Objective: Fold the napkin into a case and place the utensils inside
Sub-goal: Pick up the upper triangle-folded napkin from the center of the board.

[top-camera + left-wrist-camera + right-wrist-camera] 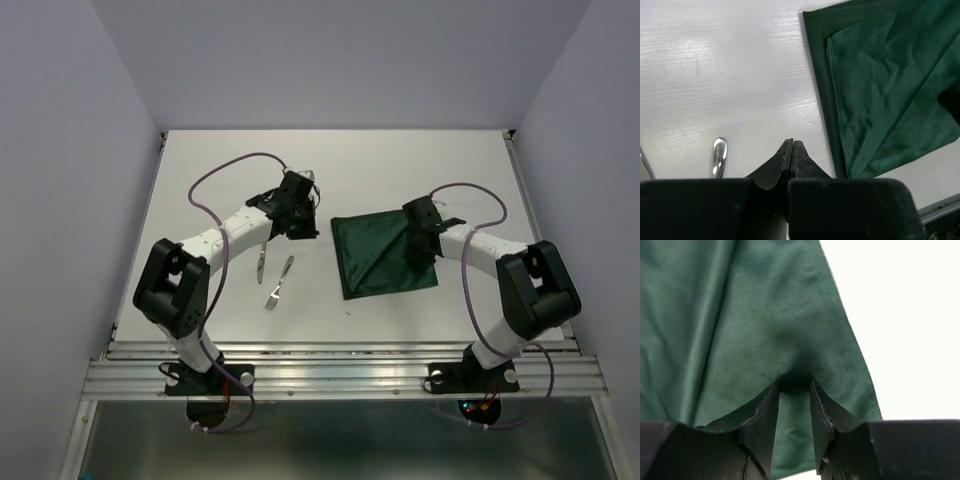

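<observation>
The dark green napkin (pixel 385 255) lies folded on the white table, right of centre, with a diagonal fold across it. My right gripper (pixel 415 250) stands over its right part. In the right wrist view the right gripper (pixel 794 386) is open, its fingertips close above the napkin (pixel 740 315) with cloth showing in the gap. My left gripper (pixel 300 225) hovers just left of the napkin, and in its wrist view the left gripper (pixel 792 142) is shut on nothing. The knife (pixel 262 258) and fork (pixel 279 282) lie side by side below it. A silver utensil's rounded end (pixel 719 156) shows left of the jaws.
The napkin's left edge (pixel 815 75) runs just right of the left fingers. The table's metal front rail (pixel 340 365) lies near the arm bases. Pale walls enclose the table on three sides.
</observation>
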`<control>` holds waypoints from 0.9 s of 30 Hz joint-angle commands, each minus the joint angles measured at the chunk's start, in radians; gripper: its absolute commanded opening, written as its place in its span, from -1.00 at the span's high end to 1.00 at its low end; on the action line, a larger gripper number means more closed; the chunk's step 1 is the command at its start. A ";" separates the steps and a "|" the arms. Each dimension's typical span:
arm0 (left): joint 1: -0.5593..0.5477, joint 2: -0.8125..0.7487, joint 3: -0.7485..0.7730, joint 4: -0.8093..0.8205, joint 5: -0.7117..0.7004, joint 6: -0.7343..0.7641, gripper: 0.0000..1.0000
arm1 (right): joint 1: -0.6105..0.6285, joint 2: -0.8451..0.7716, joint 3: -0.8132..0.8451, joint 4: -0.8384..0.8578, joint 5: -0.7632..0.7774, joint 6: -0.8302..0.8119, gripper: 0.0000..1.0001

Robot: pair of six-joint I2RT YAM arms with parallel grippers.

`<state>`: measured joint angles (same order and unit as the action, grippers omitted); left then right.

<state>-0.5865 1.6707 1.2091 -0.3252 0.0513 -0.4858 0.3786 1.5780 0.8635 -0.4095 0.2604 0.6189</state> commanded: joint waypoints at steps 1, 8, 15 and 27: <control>0.013 -0.086 -0.045 0.018 0.007 -0.014 0.81 | -0.021 0.092 0.090 0.055 0.131 -0.097 0.24; 0.033 -0.105 -0.079 0.035 0.015 -0.025 0.67 | -0.030 0.065 0.226 0.054 0.045 -0.139 0.06; 0.077 -0.049 -0.037 0.025 0.024 -0.027 0.32 | 0.104 0.019 0.261 -0.008 0.022 -0.151 -0.33; 0.166 -0.077 -0.065 0.021 0.022 -0.039 -0.13 | 0.390 0.019 0.273 -0.063 -0.004 -0.145 -0.23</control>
<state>-0.4469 1.6295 1.1393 -0.3092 0.0742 -0.5182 0.7105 1.5970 1.0916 -0.4297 0.2569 0.4854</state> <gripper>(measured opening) 0.564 0.622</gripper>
